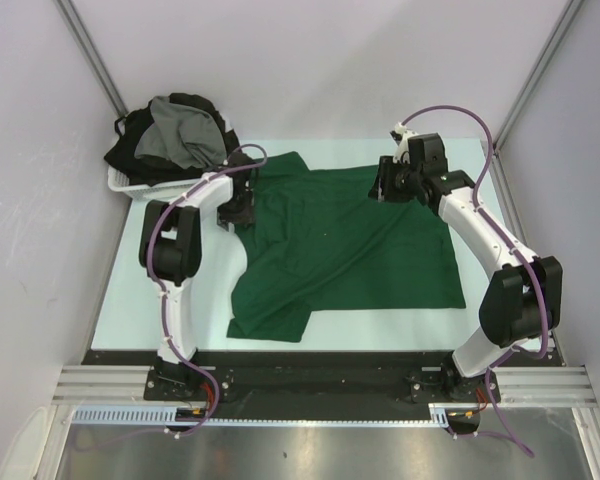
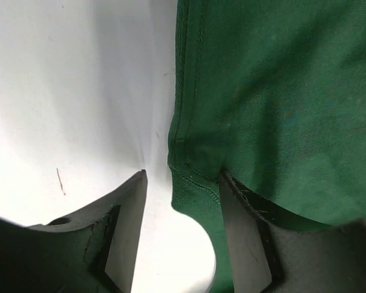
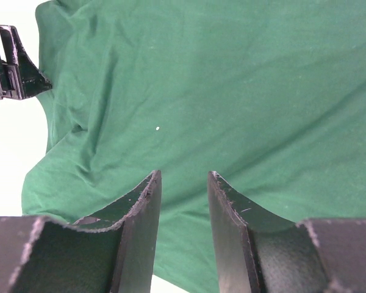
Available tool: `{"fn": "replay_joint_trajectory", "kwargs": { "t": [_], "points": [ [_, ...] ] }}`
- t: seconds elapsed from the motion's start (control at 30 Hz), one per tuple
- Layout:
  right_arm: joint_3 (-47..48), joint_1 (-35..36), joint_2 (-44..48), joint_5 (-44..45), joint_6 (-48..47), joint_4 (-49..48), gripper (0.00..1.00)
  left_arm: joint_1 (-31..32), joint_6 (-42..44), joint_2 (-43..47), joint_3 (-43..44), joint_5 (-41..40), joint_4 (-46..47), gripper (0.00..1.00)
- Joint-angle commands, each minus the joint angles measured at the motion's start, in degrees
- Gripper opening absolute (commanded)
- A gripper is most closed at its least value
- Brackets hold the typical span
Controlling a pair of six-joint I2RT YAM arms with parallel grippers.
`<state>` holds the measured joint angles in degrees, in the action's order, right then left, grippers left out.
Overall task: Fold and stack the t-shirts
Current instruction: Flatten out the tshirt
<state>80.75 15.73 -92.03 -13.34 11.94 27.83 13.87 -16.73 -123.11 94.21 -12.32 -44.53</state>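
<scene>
A dark green t-shirt (image 1: 350, 250) lies spread on the white table (image 1: 130, 290), one sleeve pointing toward the near edge. My left gripper (image 1: 236, 212) is at the shirt's left edge. In the left wrist view it (image 2: 183, 177) is open, with the stitched green edge (image 2: 195, 183) between its fingers and nothing pinched. My right gripper (image 1: 385, 188) hovers over the shirt's far right part. In the right wrist view it (image 3: 183, 174) is open above the green cloth (image 3: 232, 79), holding nothing. A grey t-shirt (image 1: 180, 135) and black t-shirts (image 1: 130, 150) are heaped at the back left.
The heap sits in a white plastic basket (image 1: 120, 183) at the table's back left corner. Grey walls with metal posts close in the left, right and back. An aluminium rail carrying both arm bases runs along the near edge.
</scene>
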Motion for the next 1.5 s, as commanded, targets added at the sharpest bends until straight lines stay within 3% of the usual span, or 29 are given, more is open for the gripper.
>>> {"fn": "replay_joint_trajectory", "kwargs": {
  "t": [0.0, 0.17, 0.3, 0.53, 0.63, 0.87, 0.97, 1.3, 1.47],
  "points": [
    [2.3, -0.3, 0.9, 0.2, -0.4, -0.1, 0.41, -0.2, -2.7, -2.6, -0.2, 6.3, 1.4, 0.54],
    [2.3, -0.3, 0.9, 0.2, -0.2, -0.1, 0.41, -0.2, -2.4, -2.8, 0.2, 6.6, 1.3, 0.38],
    [2.2, -0.3, 0.6, 0.2, 0.2, -0.6, 0.41, -0.2, -2.0, -3.3, 0.9, 6.7, 0.9, 0.19],
    [2.5, -0.3, -0.6, 0.5, 0.5, -0.5, 0.41, -0.2, -1.4, -5.1, 4.0, 5.1, -0.6, 0.00],
    [2.4, -0.3, -0.5, 0.4, 0.9, -0.6, 0.41, -0.2, -1.2, -8.5, 10.1, 3.6, -3.4, 0.00],
    [2.6, -0.3, 0.5, 0.9, -0.2, 0.7, 0.41, -0.2, -0.6, -20.8, 34.3, 1.8, -12.7, 0.00],
    [2.7, -0.2, 0.9, 1.3, -0.6, 1.3, 0.41, -0.3, -0.7, -24.0, 39.5, 0.4, -14.1, 0.00],
    [2.1, -0.3, 0.5, 1.5, -0.3, 1.3, 0.41, -3.1, -1.9, -23.0, 39.6, -6.8, -12.5, 0.00],
    [2.4, 0.3, 0.3, 1.9, -0.5, 0.8, 0.41, -4.4, 0.5, -22.8, 42.6, -5.1, -8.4, 0.00]
  ]
}}
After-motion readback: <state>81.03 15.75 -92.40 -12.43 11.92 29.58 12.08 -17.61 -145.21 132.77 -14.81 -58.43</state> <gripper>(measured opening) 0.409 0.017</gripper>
